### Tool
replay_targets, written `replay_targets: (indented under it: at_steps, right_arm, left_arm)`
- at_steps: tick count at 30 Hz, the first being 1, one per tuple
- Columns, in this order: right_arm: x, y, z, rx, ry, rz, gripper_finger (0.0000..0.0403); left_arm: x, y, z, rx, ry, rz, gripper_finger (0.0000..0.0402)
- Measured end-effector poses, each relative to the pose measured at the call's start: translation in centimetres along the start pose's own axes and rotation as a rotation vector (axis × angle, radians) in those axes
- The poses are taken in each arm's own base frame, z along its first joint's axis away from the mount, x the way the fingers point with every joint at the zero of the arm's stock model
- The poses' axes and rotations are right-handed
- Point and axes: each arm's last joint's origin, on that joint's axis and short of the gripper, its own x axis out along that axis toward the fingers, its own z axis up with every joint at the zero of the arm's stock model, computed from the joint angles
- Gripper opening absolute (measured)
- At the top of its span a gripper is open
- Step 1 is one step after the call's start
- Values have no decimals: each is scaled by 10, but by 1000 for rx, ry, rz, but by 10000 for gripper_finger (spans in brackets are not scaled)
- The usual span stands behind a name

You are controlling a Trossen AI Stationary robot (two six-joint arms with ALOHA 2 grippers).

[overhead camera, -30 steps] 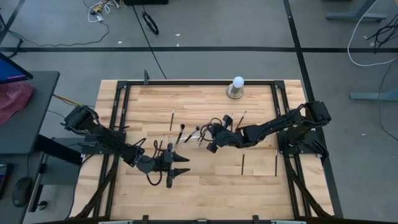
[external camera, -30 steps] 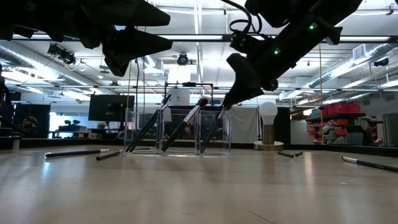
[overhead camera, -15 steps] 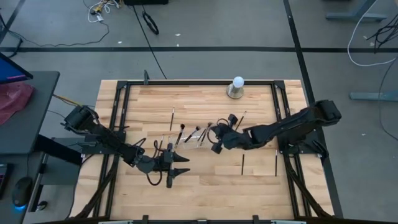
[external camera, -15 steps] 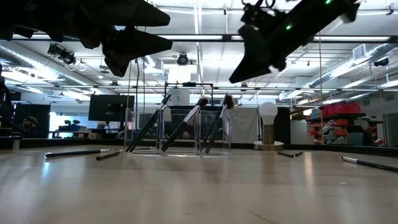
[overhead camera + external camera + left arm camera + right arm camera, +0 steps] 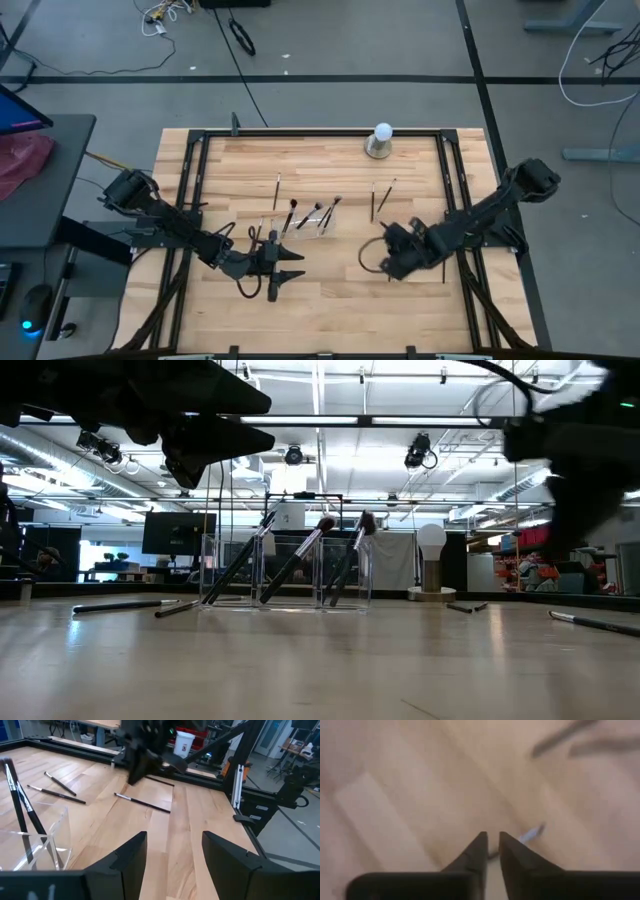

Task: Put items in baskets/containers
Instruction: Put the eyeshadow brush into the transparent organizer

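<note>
We see the left gripper (image 5: 290, 278) at about 7 o'clock on the worktop (image 5: 330, 310), its jaws apart and holding nothing. The right gripper (image 5: 388, 268) hangs low at about 5 o'clock; its jaws are nearly together, with only a thin gap, and hold nothing. One brush (image 5: 443, 266) lies right beside that arm. Farther back, near the middle, the clear holder (image 5: 285, 572) has four brushes (image 5: 300, 560) leaning in it. More brushes (image 5: 380, 196) lie at about 1 o'clock, near the white ball (image 5: 381, 133).
</note>
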Motion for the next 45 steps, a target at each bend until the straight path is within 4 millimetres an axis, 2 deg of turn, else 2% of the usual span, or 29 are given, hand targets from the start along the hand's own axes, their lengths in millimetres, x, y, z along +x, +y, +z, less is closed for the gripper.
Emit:
replay_targets:
  at_steps: [4,8,10,13,17,24,32,38,42,45]
  right_arm:
    - [11,-6,-32,87,24,14,115]
    - [25,-13,-52,183,-49,38,185]
    - [32,-15,-58,217,-101,41,204]
    - [41,-17,-64,236,-184,19,210]
    - [51,-16,-67,185,-256,-26,193]
    - [68,-10,-73,63,-334,-75,141]
    - [67,-7,-86,-36,-362,-66,85]
    - [71,-13,-91,-77,-378,-69,18]
    - [73,-15,-94,-105,-419,-57,11]
    - [72,-8,-92,-101,-467,6,10]
  left_arm:
    - [0,0,0,3,2,1,197]
    - [0,0,0,6,2,1,197]
    - [0,0,0,5,2,2,197]
    - [0,0,0,5,0,7,197]
    - [0,0,0,4,-1,9,197]
    - [0,0,0,4,-2,11,197]
    - [0,0,0,4,-2,11,197]
    - [0,1,-1,8,3,12,197]
    - [0,1,-1,12,8,14,197]
    - [0,1,-1,22,8,14,197]
